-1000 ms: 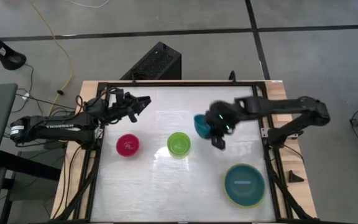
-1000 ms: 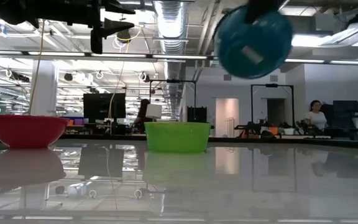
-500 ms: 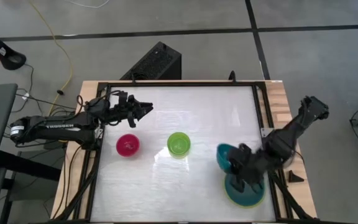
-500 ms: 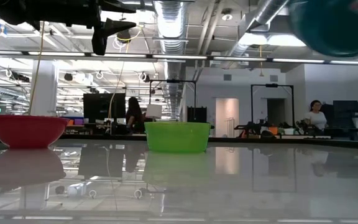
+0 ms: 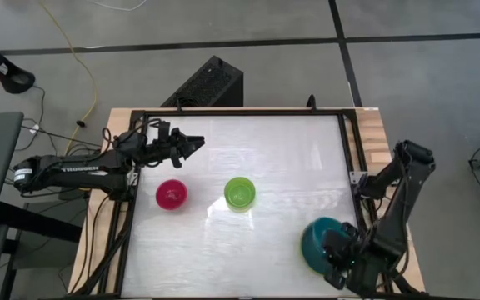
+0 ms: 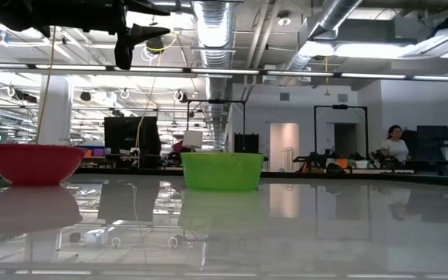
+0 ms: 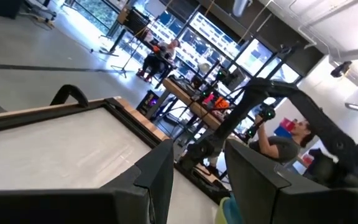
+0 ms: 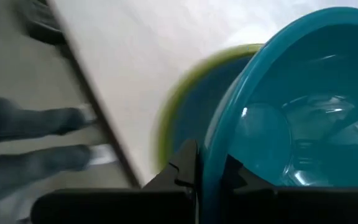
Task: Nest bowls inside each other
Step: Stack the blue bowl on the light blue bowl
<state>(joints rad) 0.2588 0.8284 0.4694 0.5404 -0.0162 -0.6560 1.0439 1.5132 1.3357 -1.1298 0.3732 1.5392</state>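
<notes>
A teal bowl (image 5: 321,237) hangs over the table's near right corner, with my right gripper (image 5: 337,252) shut on its rim. Below it, the right wrist view shows a large lime green bowl (image 8: 178,93) with a light blue bowl (image 8: 194,121) sitting inside it. A magenta pink bowl (image 5: 172,194) and a small lime green bowl (image 5: 240,192) stand upright on the table, the pink one at mid left and the green one in the middle. My left gripper (image 5: 192,143) hovers open above the far left of the table, nothing between its fingers (image 7: 157,177). My right gripper pinches the teal bowl's rim (image 8: 211,163), one finger (image 8: 232,169) inside the bowl and one (image 8: 184,163) outside. The fingers slant downward. The bowl is tilted over the two nested bowls; whether it touches them I cannot tell.
A black frame (image 5: 352,167) edges the white tabletop. The far right of the table lies bare. Beyond the table the low view shows a workshop with a person (image 6: 397,146) far off.
My right gripper has swung from the table's middle far part toward the near right corner and come down, turning its wrist. The teal bowl has gone with it and now hangs tilted over the nested green and light blue bowls.
</notes>
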